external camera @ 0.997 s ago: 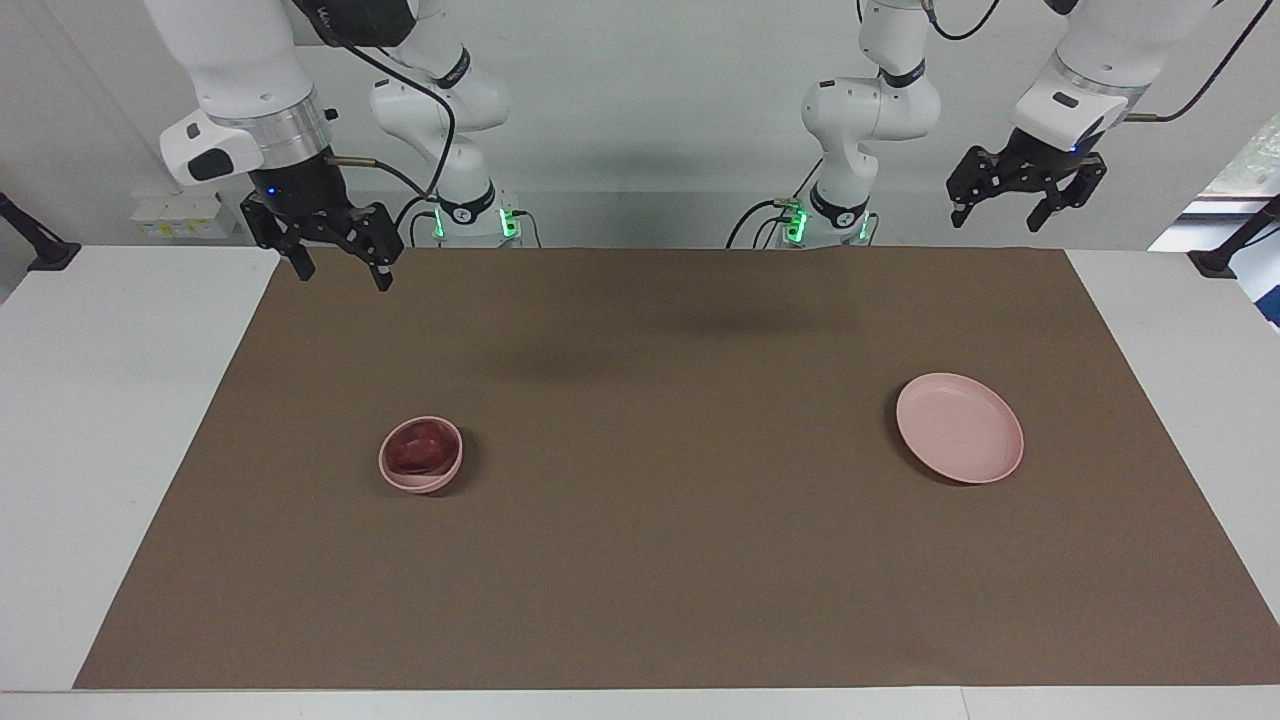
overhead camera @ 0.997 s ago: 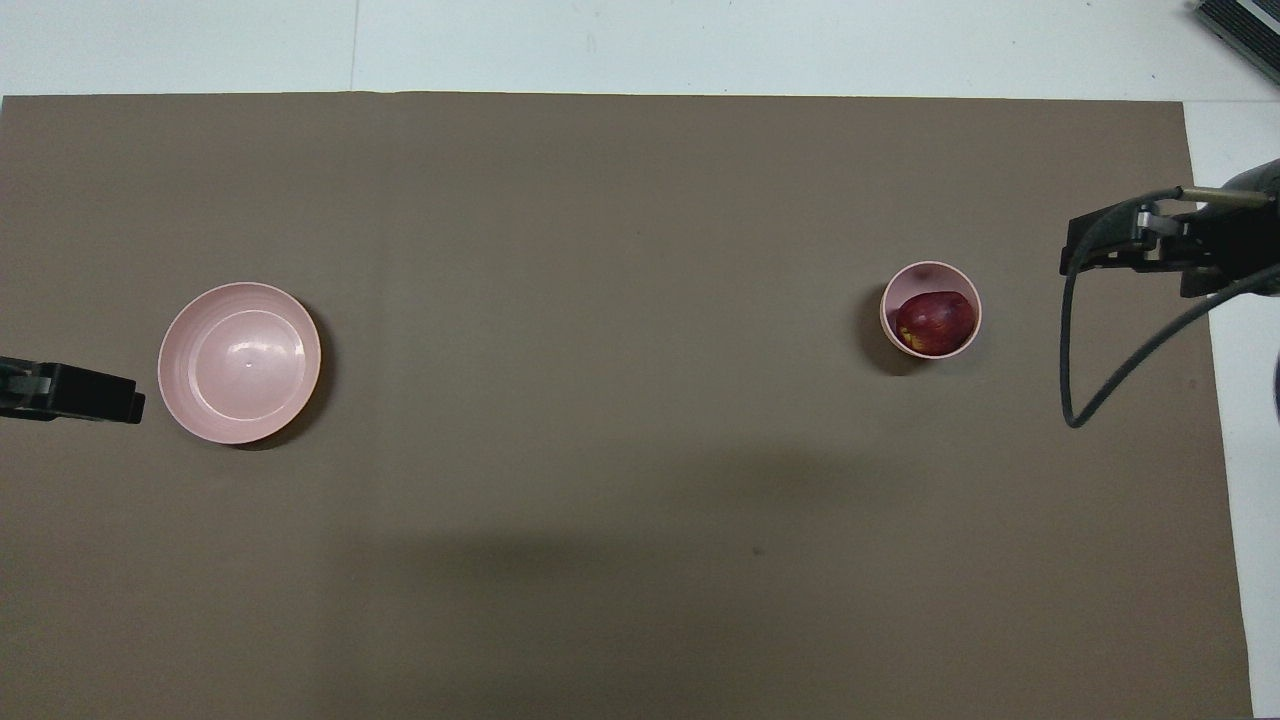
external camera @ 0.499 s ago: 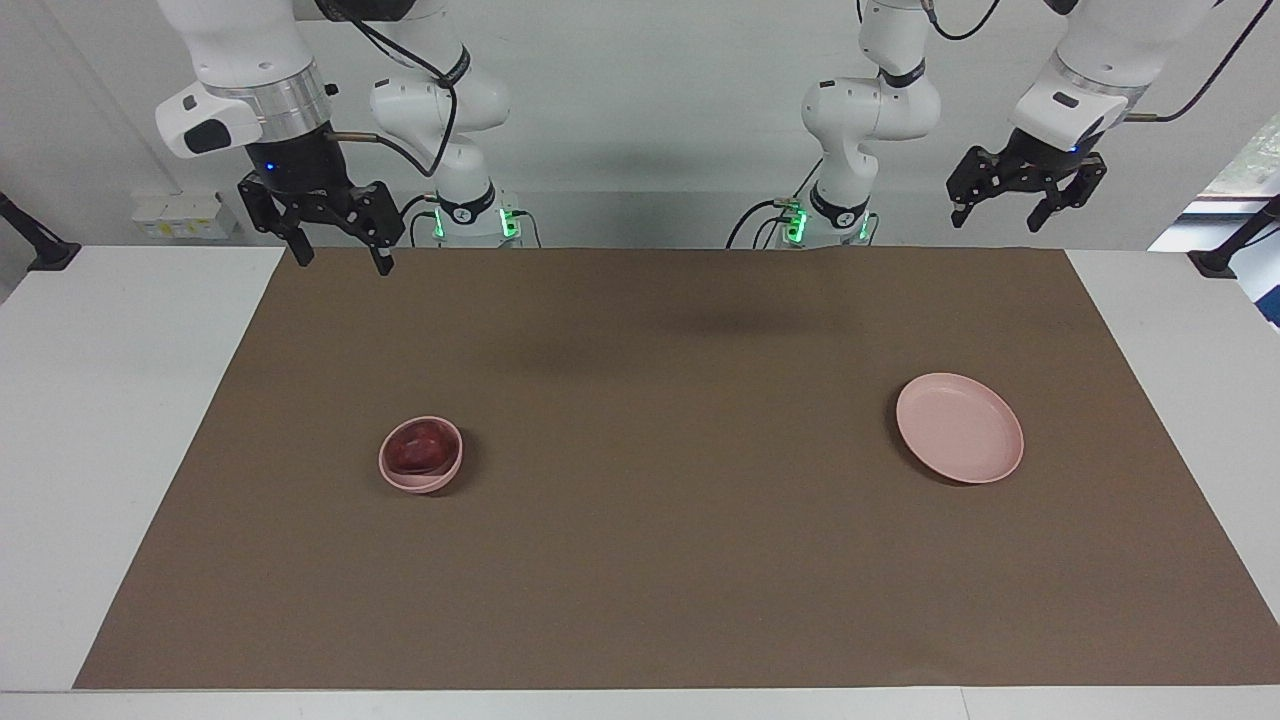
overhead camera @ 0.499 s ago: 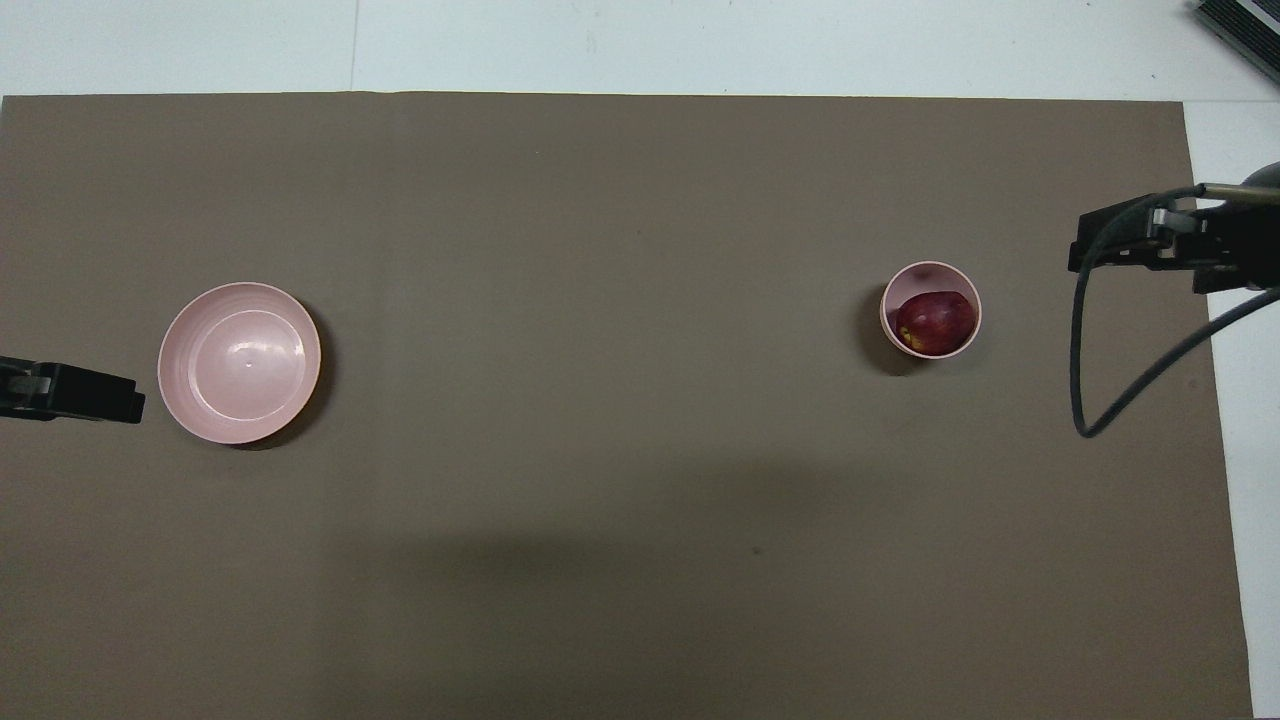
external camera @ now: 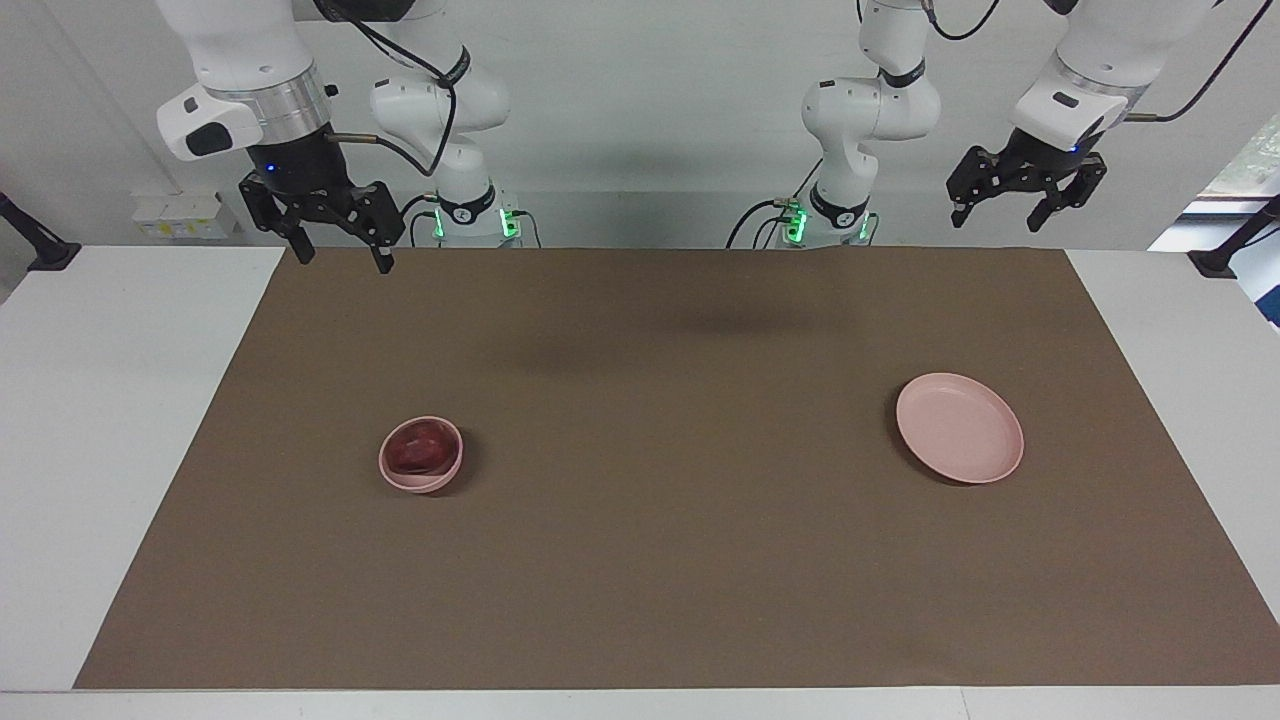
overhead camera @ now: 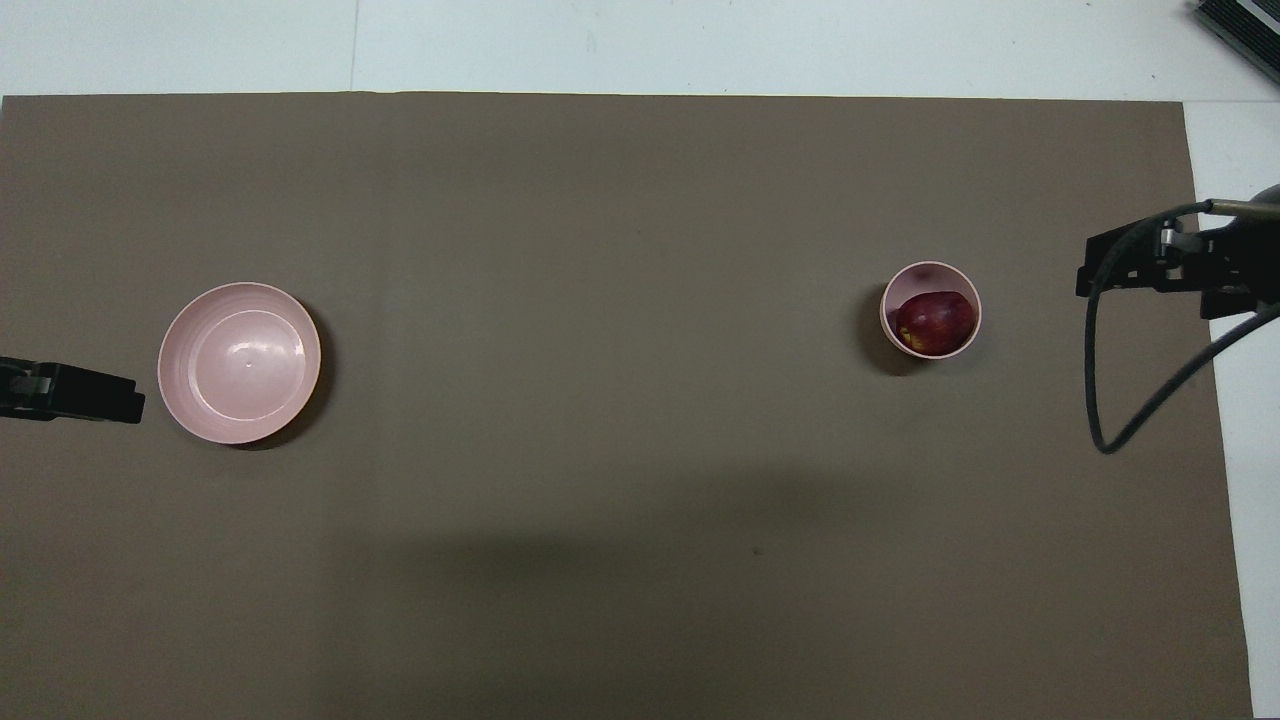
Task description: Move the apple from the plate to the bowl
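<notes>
The apple (external camera: 418, 447) is seen lying in the bowl (external camera: 421, 482), toward the right arm's end of the counter (external camera: 130, 400). The plate (external camera: 959, 427) stands bare toward the left arm's end, well apart from the bowl. By this layout the transfer is judged done.

The right gripper (external camera: 338, 255) is held high over the right arm's end of the counter, jaws spread wide and nothing between them. The left gripper (external camera: 995, 213) hangs raised near the middle of the left arm's end, also wide and holding nothing.

Little is judged likely to go wrong. The bowl is small and the apple fills most of it, so a knock from a descending arm could tip it or roll the apple out. The loose cable (overhead camera: 1120, 400) looped under the right arm could snag if that arm were swung low over the bowl.

In the overhead view both grippers are cut off at the frame's edges, only partly shown. The underside of the apple is hidden by the bowl's wall.
</notes>
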